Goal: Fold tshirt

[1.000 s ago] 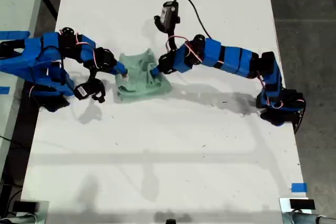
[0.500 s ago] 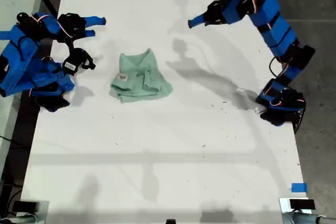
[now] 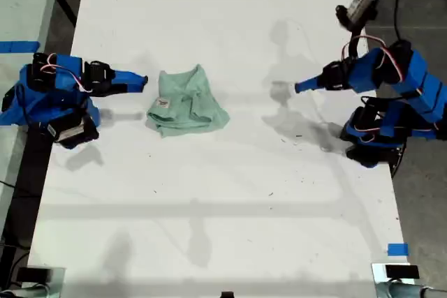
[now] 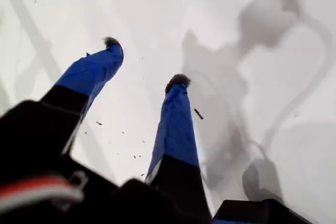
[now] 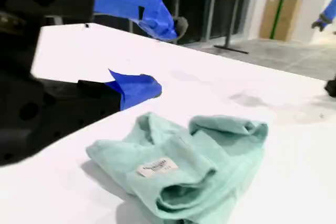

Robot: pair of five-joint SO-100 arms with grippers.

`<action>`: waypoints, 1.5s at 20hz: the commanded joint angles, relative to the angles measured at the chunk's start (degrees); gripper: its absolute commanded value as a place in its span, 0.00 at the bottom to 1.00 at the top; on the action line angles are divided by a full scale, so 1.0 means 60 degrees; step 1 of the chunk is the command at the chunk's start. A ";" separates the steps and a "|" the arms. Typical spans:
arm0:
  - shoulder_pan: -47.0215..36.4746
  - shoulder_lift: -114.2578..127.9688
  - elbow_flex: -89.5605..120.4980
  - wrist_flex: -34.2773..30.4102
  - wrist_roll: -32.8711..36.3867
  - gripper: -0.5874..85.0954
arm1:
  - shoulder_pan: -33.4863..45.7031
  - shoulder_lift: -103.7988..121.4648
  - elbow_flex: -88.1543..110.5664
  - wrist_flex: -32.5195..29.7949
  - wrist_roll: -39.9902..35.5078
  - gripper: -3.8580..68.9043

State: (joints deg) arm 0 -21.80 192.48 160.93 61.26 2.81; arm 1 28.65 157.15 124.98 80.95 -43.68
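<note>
On the white table [image 3: 209, 193], toward the exterior view's left, lies the pale mint-green cloth tshirt [image 3: 186, 102], bunched, white label up. Just beside it hovers my second gripper [image 3: 137, 79], parted, empty. Well apart, my first gripper [image 3: 302, 87] gapes over bare tabletop, holding nothing.

A robotics lab or test workspace

A long white table [image 3: 230, 193] carries two blue hobby-style robot arms with bare wiring, one at 9 o'clock [image 3: 59, 95] and one at 3 o'clock [image 3: 391, 95] in the exterior view. Blue tape [image 3: 397, 249] marks the table near 5 o'clock. The second wrist view shows a grey concrete floor [image 5: 273, 53], dark glazed doors [image 5: 210, 3] and a cardboard box [image 5: 283, 9].
</note>
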 commanded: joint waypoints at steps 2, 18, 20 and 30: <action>0.1831 0.0044 0.1260 -0.1318 -0.0659 0.11 | -0.2183 0.4380 0.3794 -0.0952 0.1714 0.24; 0.4424 0.2271 0.3589 -0.0293 -0.2710 0.01 | -0.3677 -0.0396 0.3296 -0.6167 0.1890 0.04; 0.4731 0.2271 0.3604 -0.0278 -0.2710 0.01 | -0.3750 -0.3486 0.1143 -0.6826 0.1318 0.04; 0.4644 0.2271 0.3633 -0.0234 -0.2622 0.01 | -0.4541 -1.6304 -1.2993 -0.3691 -0.1084 0.04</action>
State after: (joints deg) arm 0 5.54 200.30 182.11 59.68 -12.48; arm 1 2.64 67.94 66.45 55.02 -47.72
